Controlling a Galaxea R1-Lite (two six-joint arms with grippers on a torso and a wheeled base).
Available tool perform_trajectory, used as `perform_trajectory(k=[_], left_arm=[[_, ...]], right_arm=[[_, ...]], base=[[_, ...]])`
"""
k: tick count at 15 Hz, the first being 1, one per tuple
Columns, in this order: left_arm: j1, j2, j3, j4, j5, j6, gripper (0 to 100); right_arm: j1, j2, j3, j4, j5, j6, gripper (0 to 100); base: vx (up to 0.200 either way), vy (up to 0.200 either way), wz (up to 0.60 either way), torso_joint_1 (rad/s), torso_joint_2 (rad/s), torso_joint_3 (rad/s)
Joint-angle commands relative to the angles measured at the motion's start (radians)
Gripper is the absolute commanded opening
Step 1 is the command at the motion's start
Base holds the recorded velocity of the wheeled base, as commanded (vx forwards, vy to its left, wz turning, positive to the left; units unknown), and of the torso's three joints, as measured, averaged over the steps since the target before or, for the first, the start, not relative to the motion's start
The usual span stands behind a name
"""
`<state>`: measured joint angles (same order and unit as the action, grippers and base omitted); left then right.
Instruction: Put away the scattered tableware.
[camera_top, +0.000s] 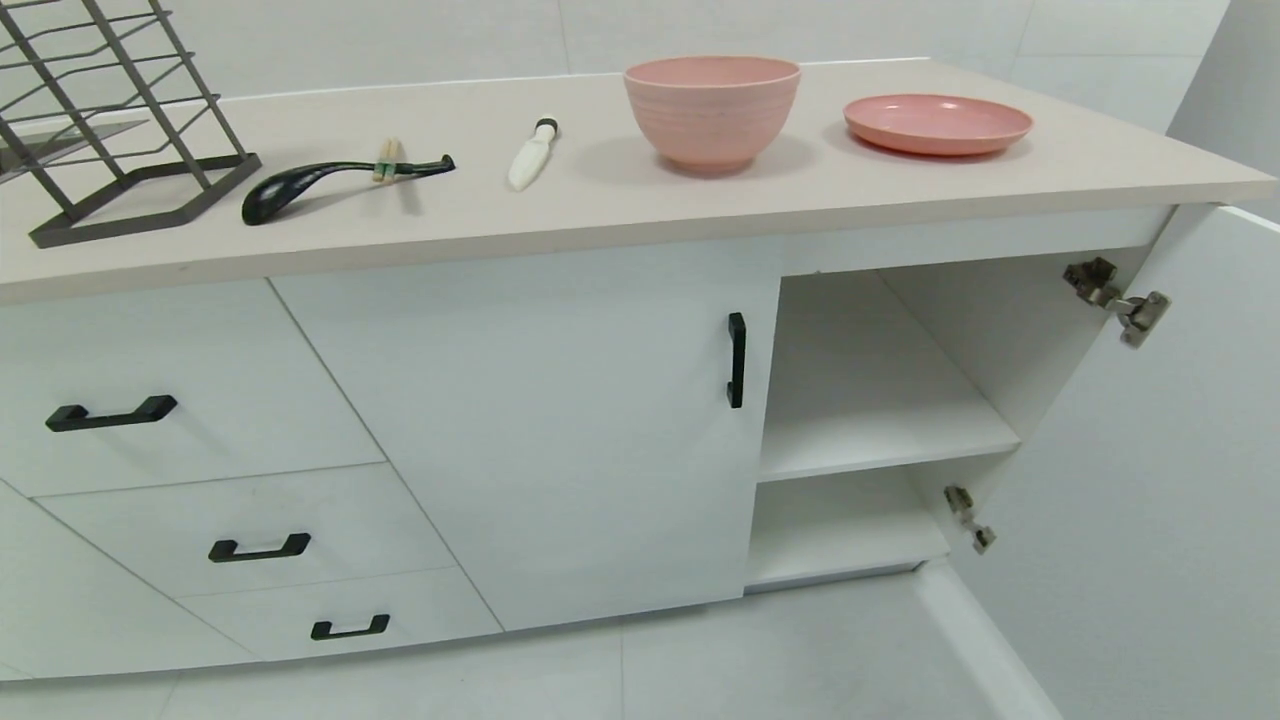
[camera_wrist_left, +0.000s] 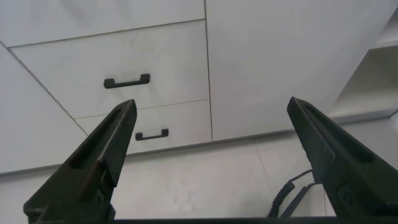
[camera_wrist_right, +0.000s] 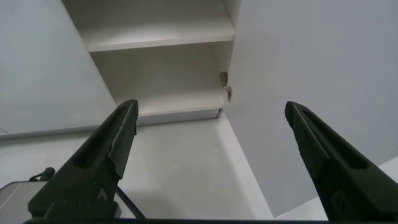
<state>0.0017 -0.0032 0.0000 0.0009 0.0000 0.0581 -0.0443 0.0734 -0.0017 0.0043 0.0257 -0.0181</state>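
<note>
**Tableware lies scattered along a pale tabletop (camera_top: 620, 205) above white cabinets.**

From left: a dark wire rack (camera_top: 120, 130), a black spoon (camera_top: 300, 185) crossing a pair of chopsticks (camera_top: 386, 160), a white utensil (camera_top: 530, 155), a pink bowl (camera_top: 712, 108) and a pink plate (camera_top: 937, 123). Below, the left gripper (camera_wrist_left: 211, 104) faces the drawers (camera_wrist_left: 155, 56) and the right gripper (camera_wrist_right: 211, 106) faces the open cupboard (camera_wrist_right: 161, 37). Both have their fingers spread wide, empty.

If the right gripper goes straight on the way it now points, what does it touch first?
The right gripper would probably meet the bottom shelf of the open cabinet, near its lower hinge. Nothing shows in between, though depth is unclear.
</note>
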Motion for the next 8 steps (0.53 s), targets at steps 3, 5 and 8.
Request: perform_trajectory(k=[3,5,8], left_arm=[[0.000,0.003,0.000,0.001,0.003,-0.007,100],[0.000,0.003,0.000,0.001,0.003,-0.009,100],[0.000,0.003,0.000,0.001,0.003,-0.015,100]], right_arm=[[0.000,0.002,0.000,0.000,0.000,0.000,100],[0.000,0.002,0.000,0.000,0.000,0.000,100],[0.000,0.002,0.000,0.000,0.000,0.000,100]], base=[[0.000,-0.067,0.00,0.002,0.00,-0.001],[0.000,-0.200,0.00,0.002,0.00,0.002],[0.000,-0.133,0.00,0.005,0.00,0.000]])
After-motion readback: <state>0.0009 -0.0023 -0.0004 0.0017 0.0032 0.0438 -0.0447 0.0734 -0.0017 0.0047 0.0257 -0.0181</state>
